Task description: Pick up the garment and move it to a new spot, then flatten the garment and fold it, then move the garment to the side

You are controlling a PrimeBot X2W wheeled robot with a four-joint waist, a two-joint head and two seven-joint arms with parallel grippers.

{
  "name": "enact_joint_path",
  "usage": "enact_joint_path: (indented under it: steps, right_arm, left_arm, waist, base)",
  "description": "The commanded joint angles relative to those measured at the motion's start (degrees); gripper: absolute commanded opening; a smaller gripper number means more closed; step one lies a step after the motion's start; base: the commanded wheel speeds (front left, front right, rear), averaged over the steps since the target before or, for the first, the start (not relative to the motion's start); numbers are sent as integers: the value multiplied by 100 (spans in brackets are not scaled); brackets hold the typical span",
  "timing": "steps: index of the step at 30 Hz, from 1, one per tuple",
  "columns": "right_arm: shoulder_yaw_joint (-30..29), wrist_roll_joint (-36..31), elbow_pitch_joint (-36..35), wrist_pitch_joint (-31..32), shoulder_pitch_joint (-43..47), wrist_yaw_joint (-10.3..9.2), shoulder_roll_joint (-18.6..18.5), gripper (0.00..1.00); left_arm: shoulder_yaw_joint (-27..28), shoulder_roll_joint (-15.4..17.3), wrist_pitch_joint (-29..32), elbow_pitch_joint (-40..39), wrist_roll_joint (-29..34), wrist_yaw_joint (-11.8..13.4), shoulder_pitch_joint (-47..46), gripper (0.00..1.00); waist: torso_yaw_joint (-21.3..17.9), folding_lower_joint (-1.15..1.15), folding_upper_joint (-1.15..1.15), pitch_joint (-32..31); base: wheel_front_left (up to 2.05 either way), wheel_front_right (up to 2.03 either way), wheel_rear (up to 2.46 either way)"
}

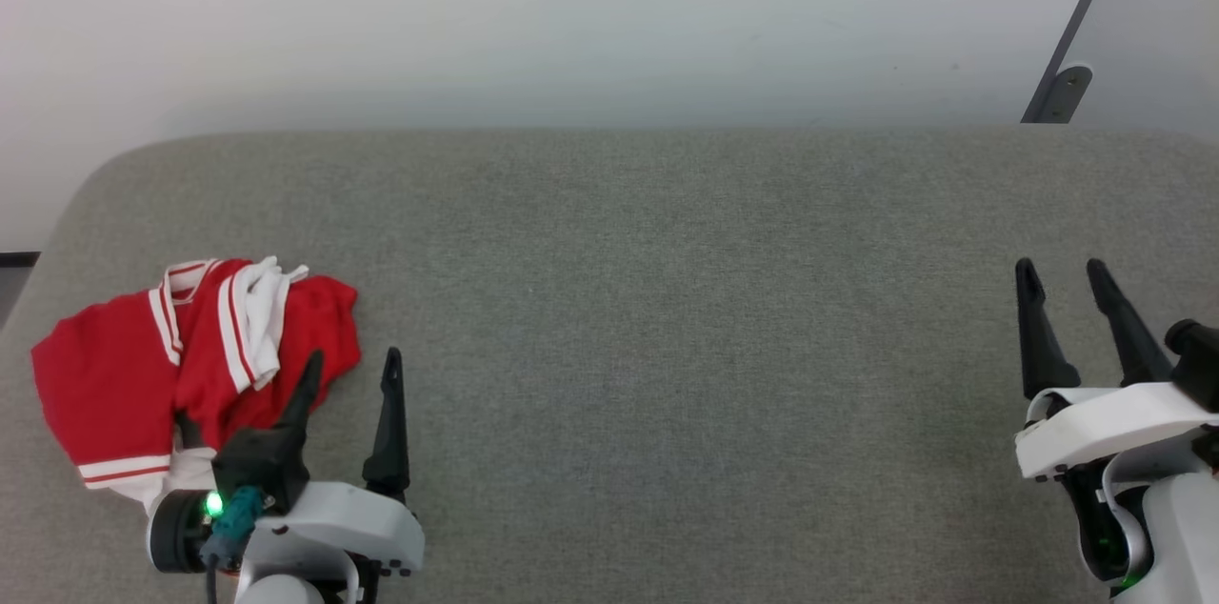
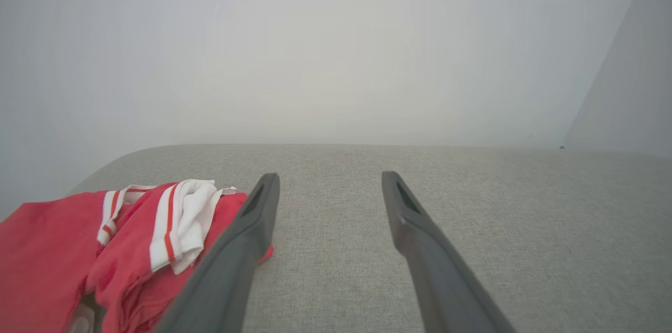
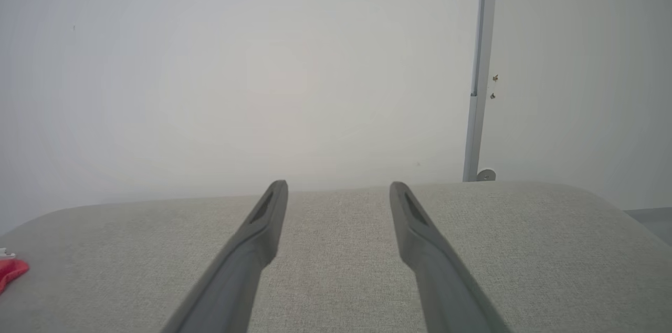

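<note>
At the lower left of the head view, the left gripper [image 1: 353, 358] rests with its two dark fingers spread wide and nothing between them. Its outer finger overlaps the near right edge of the red shirt [image 1: 114, 375]; whether it touches the fabric cannot be told. That placement reads as readiness to take the shirt, which has not yet been lifted.

At the lower right, the right gripper [image 1: 1059, 269] is likewise spread and empty, well apart from the shirt. It is probably held back until the flattening needs both arms.

The shirt lies crumpled at the left of the frame, with its white collar and striped trim bunched on top. The one thing bearing anything is the grey fabric-covered table [image 1: 667, 299], and the shirt is all that lies on it; its bare middle would suit as a new spot.

Behind rises a pale wall [image 1: 571, 13], with a grey metal strip [image 1: 1071, 51] at the upper right.
</note>
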Motion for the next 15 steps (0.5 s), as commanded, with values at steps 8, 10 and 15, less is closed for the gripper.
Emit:
enact_joint_path:
  steps: [8,10,15]
  right_arm:
    - [-129,-301,-49,-118,-24,-7,-39,100]
    - [-141,-372,-53,-147,-10,-7,-29,100]
    - [-235,-488,-102,-194,49,-8,-13,100]
  left_arm:
    - [92,-80,-120,77,468,-164,21,100]
    - [108,-100,-147,98,552,-203,27,100]
    - [105,-171,-197,122,804,-258,-20,100]
  waist:
    - [61,0,0,-20]
    - [72,0,0,-21]
    - [193,0,0,-33]
  base:
    - [0,0,0]
    - [0,0,0]
    - [0,0,0]
